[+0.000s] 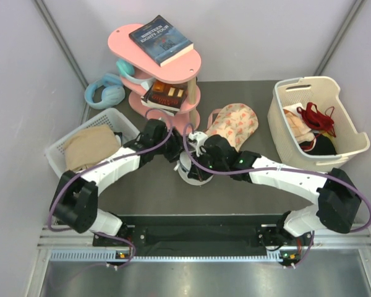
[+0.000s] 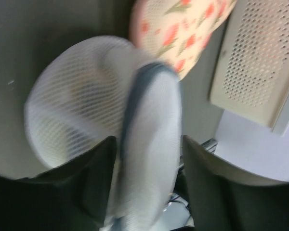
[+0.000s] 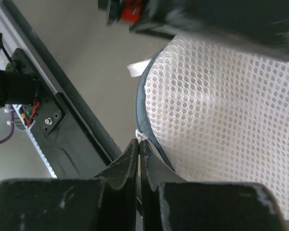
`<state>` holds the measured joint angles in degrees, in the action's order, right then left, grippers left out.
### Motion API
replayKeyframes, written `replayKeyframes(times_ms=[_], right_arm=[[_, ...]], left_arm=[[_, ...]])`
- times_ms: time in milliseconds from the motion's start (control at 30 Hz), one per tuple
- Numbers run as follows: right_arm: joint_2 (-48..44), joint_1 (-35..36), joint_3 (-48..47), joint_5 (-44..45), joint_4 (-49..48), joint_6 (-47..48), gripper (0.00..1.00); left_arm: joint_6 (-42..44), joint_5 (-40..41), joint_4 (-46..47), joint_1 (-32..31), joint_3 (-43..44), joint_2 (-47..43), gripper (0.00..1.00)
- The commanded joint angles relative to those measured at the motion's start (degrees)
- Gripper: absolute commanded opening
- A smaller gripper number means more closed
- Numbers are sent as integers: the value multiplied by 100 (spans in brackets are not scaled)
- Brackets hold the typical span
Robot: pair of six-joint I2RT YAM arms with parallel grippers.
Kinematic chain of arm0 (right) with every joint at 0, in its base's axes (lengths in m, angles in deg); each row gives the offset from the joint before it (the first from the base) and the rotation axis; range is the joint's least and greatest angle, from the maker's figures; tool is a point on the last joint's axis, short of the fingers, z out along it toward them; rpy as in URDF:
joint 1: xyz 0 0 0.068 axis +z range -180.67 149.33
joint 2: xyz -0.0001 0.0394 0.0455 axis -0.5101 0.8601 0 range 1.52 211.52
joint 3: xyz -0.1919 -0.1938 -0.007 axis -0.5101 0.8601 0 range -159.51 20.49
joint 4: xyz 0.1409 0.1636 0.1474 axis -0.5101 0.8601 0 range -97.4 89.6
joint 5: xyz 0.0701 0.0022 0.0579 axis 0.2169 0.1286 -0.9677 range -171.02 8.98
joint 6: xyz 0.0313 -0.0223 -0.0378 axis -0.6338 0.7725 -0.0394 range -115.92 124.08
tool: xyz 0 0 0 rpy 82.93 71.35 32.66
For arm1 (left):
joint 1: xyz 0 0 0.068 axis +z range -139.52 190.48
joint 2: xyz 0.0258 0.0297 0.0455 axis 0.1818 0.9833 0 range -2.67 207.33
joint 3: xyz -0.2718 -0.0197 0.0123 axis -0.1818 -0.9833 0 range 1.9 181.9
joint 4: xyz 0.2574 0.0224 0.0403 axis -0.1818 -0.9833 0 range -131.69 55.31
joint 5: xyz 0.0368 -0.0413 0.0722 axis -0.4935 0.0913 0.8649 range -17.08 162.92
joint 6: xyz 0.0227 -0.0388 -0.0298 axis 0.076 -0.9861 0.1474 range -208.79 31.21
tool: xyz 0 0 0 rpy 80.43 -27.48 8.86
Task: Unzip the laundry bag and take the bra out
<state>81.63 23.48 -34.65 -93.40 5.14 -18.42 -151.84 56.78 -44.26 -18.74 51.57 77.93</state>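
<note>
Unzipping is in hand: the round white mesh laundry bag (image 1: 191,173), just beside the peach floral fabric piece (image 1: 235,127), has its rim between the left gripper's open jaws. Its white zip pull (image 3: 140,135) appears pinched in the shut right gripper (image 3: 138,144). Next the pull must be drawn around the rim. The bra is unseen.

The dark blue paperback book (image 1: 161,39) on the pink shelf (image 1: 120,38), beyond the left end effector (image 1: 175,154), reads "NINETEEN EIGHTY FOUR" (its smaller print is illegible); the orange lettering on the lower book (image 1: 167,94) is unreadable.
</note>
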Motion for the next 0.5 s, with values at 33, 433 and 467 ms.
replayKeyframes(times_ms=[33, 433, 467], right_arm=[[4, 78, -322, 376, 91, 44, 0], [575, 78, -595, 483, 153, -35, 0], [593, 78, -595, 456, 144, -52, 0]], left_arm=[[863, 215, -641, -50, 1114, 106, 76], [935, 2106, -3613, -41, 826, -1563, 99], [891, 2176, -3666, -41, 755, -1782, 99]])
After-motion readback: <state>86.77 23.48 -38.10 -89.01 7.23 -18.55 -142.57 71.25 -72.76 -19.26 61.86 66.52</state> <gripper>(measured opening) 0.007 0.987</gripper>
